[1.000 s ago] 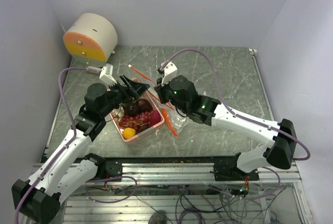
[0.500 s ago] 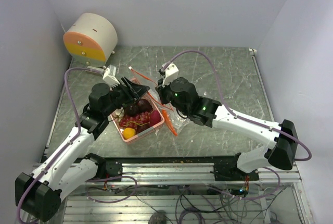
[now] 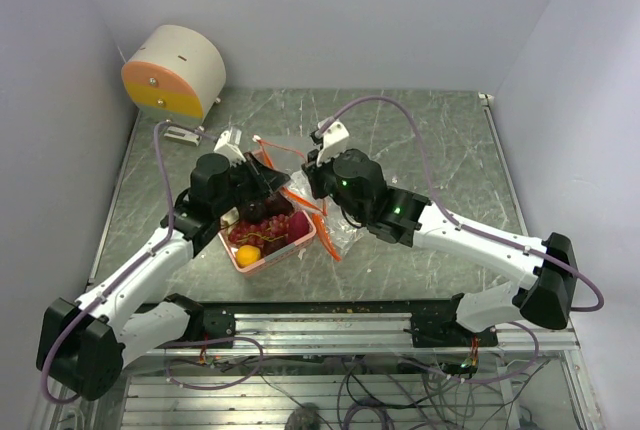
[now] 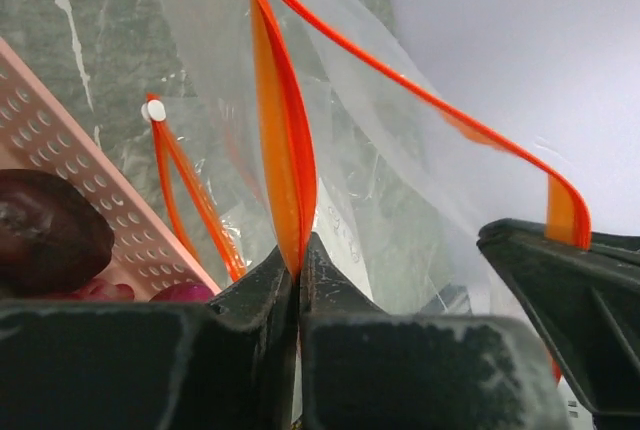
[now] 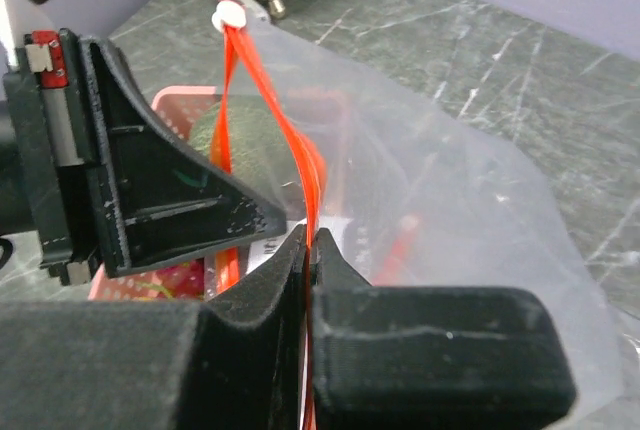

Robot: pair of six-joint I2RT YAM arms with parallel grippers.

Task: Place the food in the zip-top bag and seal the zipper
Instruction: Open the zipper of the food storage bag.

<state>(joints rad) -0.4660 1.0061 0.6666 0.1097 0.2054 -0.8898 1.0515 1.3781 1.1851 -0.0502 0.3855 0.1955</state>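
Note:
The zip-top bag hangs between my two grippers, right of the pink basket. My left gripper is shut on one orange-red zipper strip at the bag's mouth. My right gripper is shut on the other strip of the zipper, and the clear bag spreads beyond it. The mouth gapes between the two strips. The food lies in the basket: dark grapes, an orange-yellow fruit, a magenta piece and a green avocado-like piece.
A round cream-and-orange device stands at the back left corner. Walls close in the marbled table on three sides. The metal rail with both arm bases runs along the near edge.
My left gripper lowered a little at the bag's mouth and shut on a zipper strip. My right gripper kept its hold.

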